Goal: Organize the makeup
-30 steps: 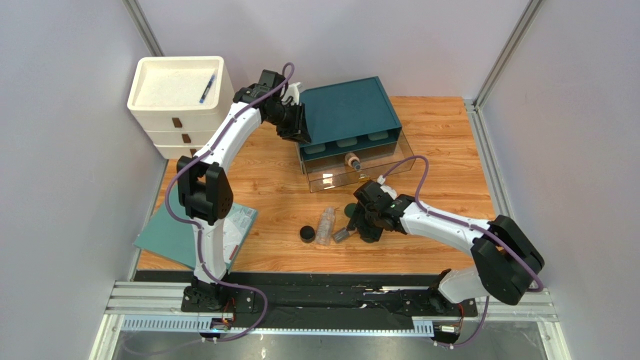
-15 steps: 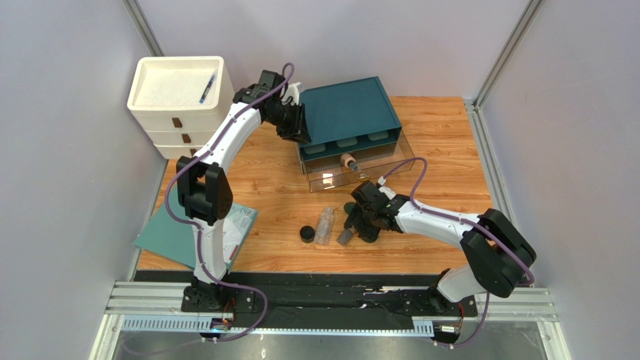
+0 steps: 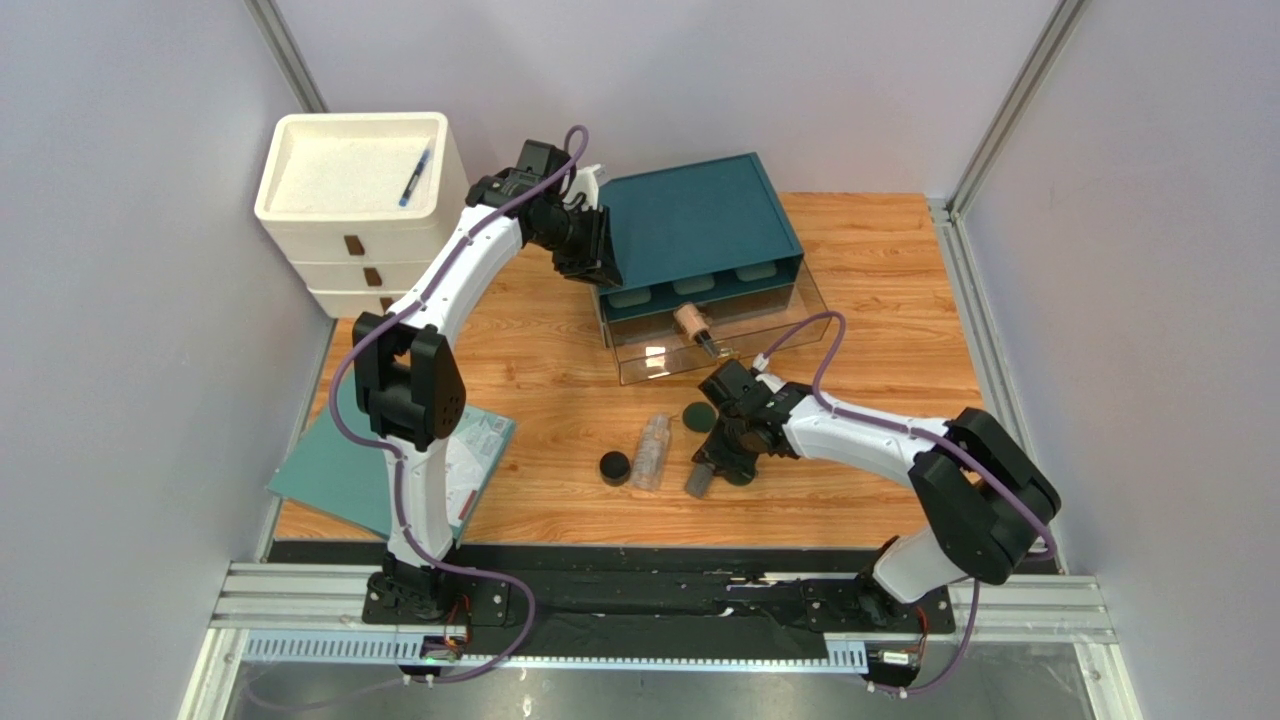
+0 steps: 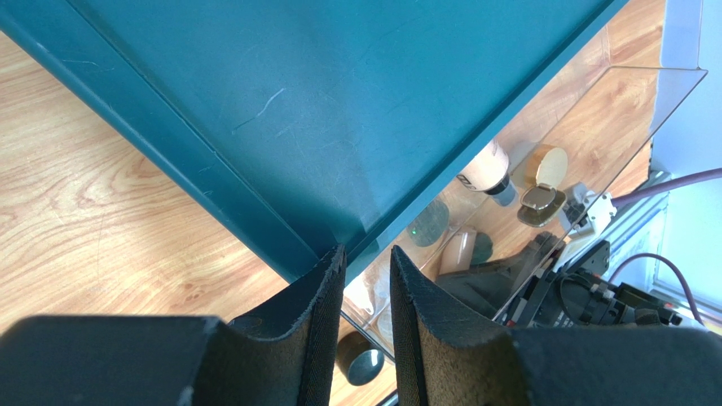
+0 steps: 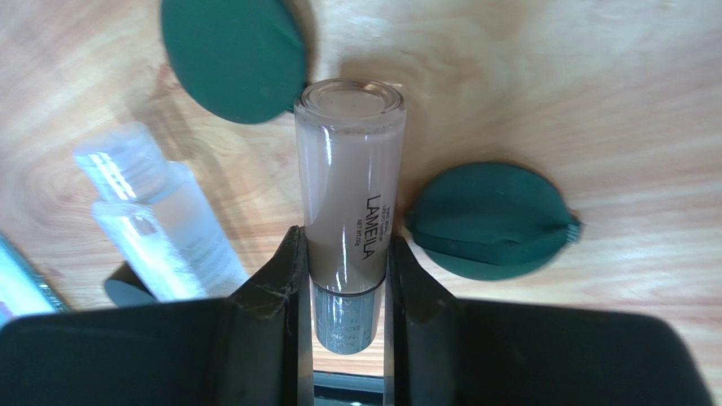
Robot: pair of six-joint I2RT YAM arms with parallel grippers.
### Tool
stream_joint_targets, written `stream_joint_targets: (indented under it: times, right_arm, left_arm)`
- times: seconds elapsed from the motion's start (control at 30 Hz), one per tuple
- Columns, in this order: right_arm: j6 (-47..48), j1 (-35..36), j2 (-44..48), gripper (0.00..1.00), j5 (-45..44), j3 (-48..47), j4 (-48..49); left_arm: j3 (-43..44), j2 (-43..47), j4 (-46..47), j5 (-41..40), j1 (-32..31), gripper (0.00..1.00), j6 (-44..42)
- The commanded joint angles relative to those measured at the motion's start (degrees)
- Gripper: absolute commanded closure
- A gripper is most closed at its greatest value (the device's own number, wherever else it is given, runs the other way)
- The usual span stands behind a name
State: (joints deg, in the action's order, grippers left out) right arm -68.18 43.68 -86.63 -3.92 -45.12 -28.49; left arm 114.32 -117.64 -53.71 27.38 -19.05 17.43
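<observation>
Foundation tube (image 5: 349,203) lies on your surface (image 5: 593,101), clamped by your right claw (image 5: 343,245); one green disc (image 5: 233,55) crowds its tip, a second green disc (image 5: 487,222) its flank; clear bottle (image 5: 161,224) lies beside; your left claw (image 4: 366,271) stands narrow at the teal organizer's (image 4: 339,101) corner, grip unclear.

A lab cell (bare grey walls (image 3: 135,375), aluminium rail (image 3: 301,603)) around a wooden table (image 3: 887,285).

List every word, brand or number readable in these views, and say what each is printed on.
"LAMEILA": lengthwise on the tan foundation tube with a grey cap, right wrist view.
Smaller print beside it: too small to read.
Print on the clear plastic bottle: blurred, unreadable.
Dark label on the second tan tube, in the clear drawer: unreadable.
</observation>
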Motion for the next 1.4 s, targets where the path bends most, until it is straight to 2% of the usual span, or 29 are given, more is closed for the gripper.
stream_joint_targets:
  times: [0.0,0.27,0.4,0.57,0.7,0.9,1.17,1.37]
  right_arm:
    - [3.0,0.2,3.3,1.00,-2.4,-1.4,-6.9]
    - [6.4,0.3,13.9,1.00,-4.8,-5.1,-14.4]
    - [8.8,0.3,18.8,1.00,-7.1,-10.3,-18.3]
    - [11.6,0.0,22.1,1.00,-14.5,-16.6,-18.5]
    - [12.3,-3.2,19.6,1.00,-17.5,-21.3,-15.6]
    - [8.1,-9.7,14.1,1.00,-12.8,-22.6,-3.7]
    - [4.9,-17.8,5.4,1.00,-5.5,-24.8,3.1]
    - [3.5,-21.4,3.9,1.00,-0.5,-23.6,7.7]
  left_arm:
    - [-2.7,-2.1,-11.2,-7.0,0.8,0.66,-3.1]
    - [-1.4,-2.9,-11.6,-6.7,0.8,0.66,-2.9]
    - [-0.7,-3.2,-11.8,-6.7,0.8,0.66,-2.9]
    - [-0.5,-3.4,-11.9,-6.8,0.8,0.66,-2.9]
    - [-0.6,-3.4,-12.1,-6.8,0.7,0.66,-3.1]
    - [-0.9,-3.3,-12.1,-6.9,0.7,0.66,-3.2]
    - [-0.9,-2.9,-12.8,-7.2,0.8,0.66,-4.0]
    - [-1.5,-2.4,-13.2,-7.6,0.8,0.66,-4.3]
